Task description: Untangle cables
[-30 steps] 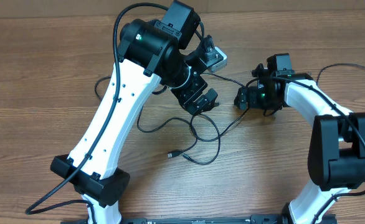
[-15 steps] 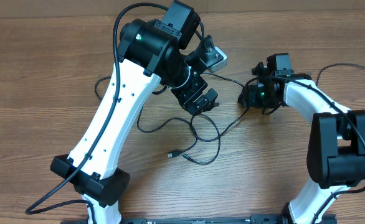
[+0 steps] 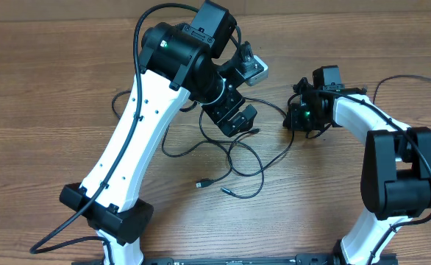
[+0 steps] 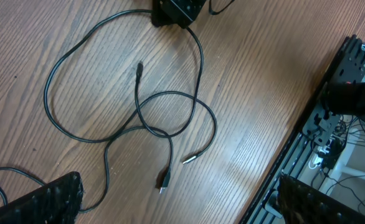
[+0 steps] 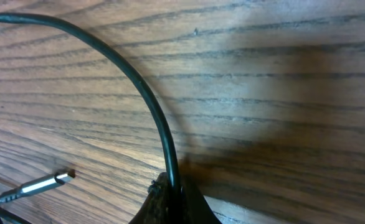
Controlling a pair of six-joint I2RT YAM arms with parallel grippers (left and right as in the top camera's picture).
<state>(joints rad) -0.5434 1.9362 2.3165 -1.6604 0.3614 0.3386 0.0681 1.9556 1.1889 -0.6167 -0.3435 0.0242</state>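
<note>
right claw (image 5: 170, 196) pinched on a cable (image 5: 139, 84), left claw (image 3: 237, 119) spread

the right claw is seen pressed together on a thin black cable, which rises from between the fingertips and curves away across the desk (image 5: 282, 93). a silver-tipped plug (image 5: 45, 182) lies near it on the wood. the left claw is held spread wide above the middle of the desk, with nothing between its fingers. beneath it the cables (image 4: 170, 127) are laid in crossing loops on the desk, between the two arms. three loose plug ends are seen: two close together towards the robot's side, one nearer the left claw.
</note>
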